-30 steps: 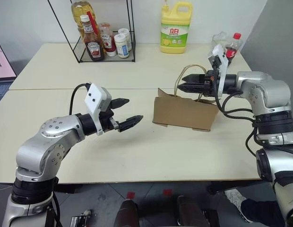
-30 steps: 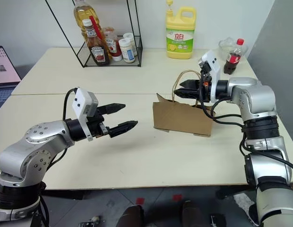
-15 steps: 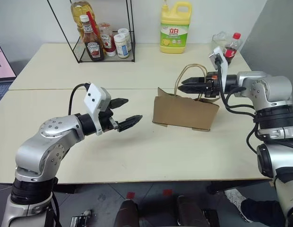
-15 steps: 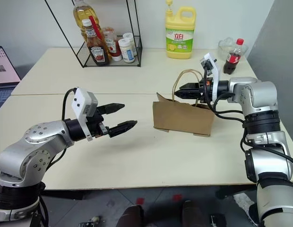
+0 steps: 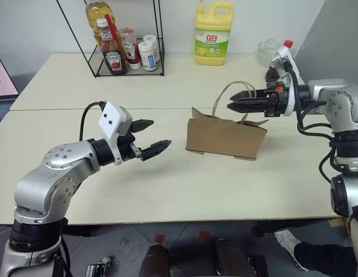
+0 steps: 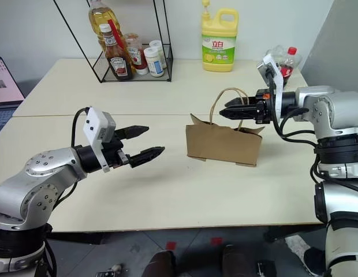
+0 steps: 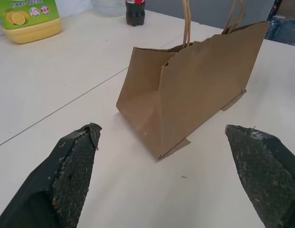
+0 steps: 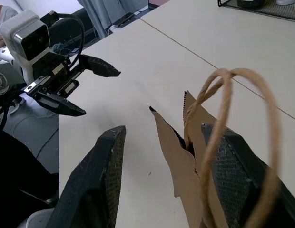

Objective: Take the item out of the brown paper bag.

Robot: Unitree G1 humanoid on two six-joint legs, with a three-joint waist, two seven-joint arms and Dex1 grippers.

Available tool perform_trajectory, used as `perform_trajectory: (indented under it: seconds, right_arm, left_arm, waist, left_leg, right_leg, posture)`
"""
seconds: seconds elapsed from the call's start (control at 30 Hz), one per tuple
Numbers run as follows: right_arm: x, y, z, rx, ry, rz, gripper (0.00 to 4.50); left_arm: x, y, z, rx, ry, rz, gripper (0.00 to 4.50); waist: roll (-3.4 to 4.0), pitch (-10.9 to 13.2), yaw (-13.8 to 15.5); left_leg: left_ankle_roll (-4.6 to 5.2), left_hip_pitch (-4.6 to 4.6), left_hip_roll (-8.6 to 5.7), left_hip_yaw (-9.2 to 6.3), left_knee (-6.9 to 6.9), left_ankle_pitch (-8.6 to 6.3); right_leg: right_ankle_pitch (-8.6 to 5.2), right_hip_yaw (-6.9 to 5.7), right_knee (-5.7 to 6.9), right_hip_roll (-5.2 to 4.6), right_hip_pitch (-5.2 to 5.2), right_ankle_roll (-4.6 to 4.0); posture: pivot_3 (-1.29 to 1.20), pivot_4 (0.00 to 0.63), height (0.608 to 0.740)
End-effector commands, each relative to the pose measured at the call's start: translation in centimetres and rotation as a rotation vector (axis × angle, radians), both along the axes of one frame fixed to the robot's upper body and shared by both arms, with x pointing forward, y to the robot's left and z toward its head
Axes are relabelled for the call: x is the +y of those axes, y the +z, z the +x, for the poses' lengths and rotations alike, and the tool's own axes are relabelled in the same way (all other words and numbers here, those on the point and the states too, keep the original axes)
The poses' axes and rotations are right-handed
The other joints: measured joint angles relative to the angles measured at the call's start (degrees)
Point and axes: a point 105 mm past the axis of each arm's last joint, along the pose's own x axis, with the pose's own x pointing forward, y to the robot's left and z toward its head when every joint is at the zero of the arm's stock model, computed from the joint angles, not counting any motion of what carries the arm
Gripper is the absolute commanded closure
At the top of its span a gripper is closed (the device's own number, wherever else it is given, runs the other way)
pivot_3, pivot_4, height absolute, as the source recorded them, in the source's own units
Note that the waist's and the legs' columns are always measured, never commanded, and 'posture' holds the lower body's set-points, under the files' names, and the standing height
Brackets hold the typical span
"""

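Since the earlier frames, the right tool (image 5: 232,106) has been drawn up and back above the brown paper bag (image 5: 225,136), its fingers parted and empty beside the cord handles (image 8: 233,123). The left tool (image 5: 159,136) is held released, well apart. The bag stands on the surface (image 5: 167,184); the item is hidden, presumably inside, not yet extracted.

A yellow detergent jug (image 5: 212,32) stands at the top centre on the pale table (image 5: 167,190). At upper left, a black wire rack (image 5: 128,40) holds sauce bottles (image 5: 112,49). A red-capped cola bottle (image 6: 288,60) stands at upper right.
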Motion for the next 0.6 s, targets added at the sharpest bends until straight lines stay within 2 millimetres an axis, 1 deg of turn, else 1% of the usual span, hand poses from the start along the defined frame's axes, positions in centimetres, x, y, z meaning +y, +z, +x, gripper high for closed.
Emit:
perform_trajectory:
  seconds: [0.03, 0.2, 0.6]
  right_arm:
    - [0.3, 0.7, 0.3, -0.043, -0.009, 0.037, 1.87]
    - [1.0, 0.3, 1.2, -0.041, -0.028, 0.057, 1.87]
    - [1.2, 0.6, 1.5, -0.03, -0.026, 0.08, 1.87]
  left_arm:
    - [-0.1, 1.3, -0.1, -0.055, -0.009, 0.012, 0.0]
    - [-0.1, 1.3, 0.0, -0.056, -0.011, 0.014, 0.0]
    - [0.1, 1.2, -0.2, -0.059, 0.003, 0.012, 0.0]
  waist:
    - [0.0, 0.0, -0.03]
    - [0.0, 0.0, -0.08]
    - [0.0, 0.0, -0.09]
  left_leg:
    - [-0.01, 0.0, 0.0, 0.0, 0.0, 0.0]
    - [-0.02, -0.01, 0.0, 0.0, 0.0, 0.01]
    - [-0.02, 0.0, 0.0, 0.0, 0.0, 0.01]
  right_leg:
    - [0.0, 0.0, 0.0, 0.0, 0.0, 0.0]
    - [0.0, 0.0, 0.0, 0.0, 0.0, 0.0]
    - [0.0, 0.0, 0.0, 0.0, 0.0, 0.0]
  posture:
    - [0.0, 0.15, 0.74]
    - [0.0, 0.15, 0.74]
    - [0.0, 0.15, 0.74]
